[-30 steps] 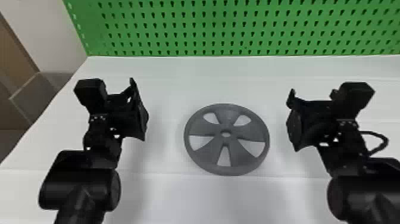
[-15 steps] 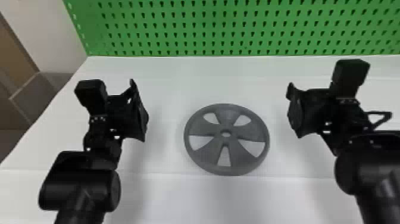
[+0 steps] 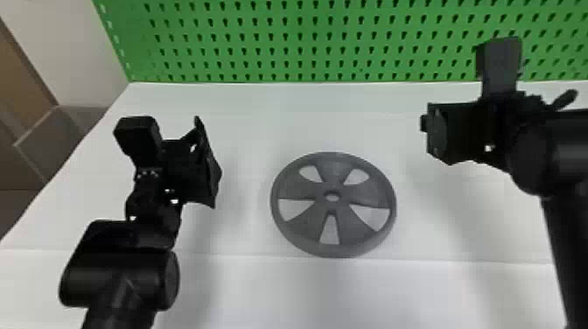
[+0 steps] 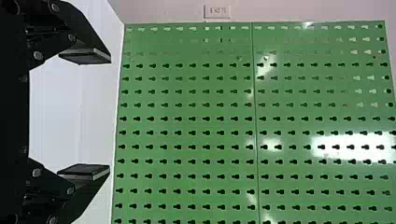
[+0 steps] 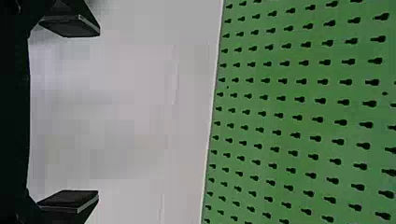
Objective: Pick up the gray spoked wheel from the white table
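The gray spoked wheel [image 3: 331, 249] lies flat on the white table [image 3: 245, 288], between the two arms. To its left, my left gripper [image 3: 208, 164] stands apart from it above the table. In the left wrist view that left gripper [image 4: 86, 114] is open, with a wide gap between its pads. Beyond the wheel's right side and higher up in the head view is my right gripper [image 3: 431, 133], also apart from the wheel. The right wrist view has this right gripper [image 5: 84, 114] open, nothing between its fingers.
A green pegboard [image 3: 280, 41] rises along the table's back edge. At the far left, past the table's side edge, stand a grey box-like object [image 3: 52, 140] and a pale wall [image 3: 74, 48].
The right arm has swung outward and its gripper has shifted toward the back right, with its wrist turned. Neither the left arm nor the wheel has moved.
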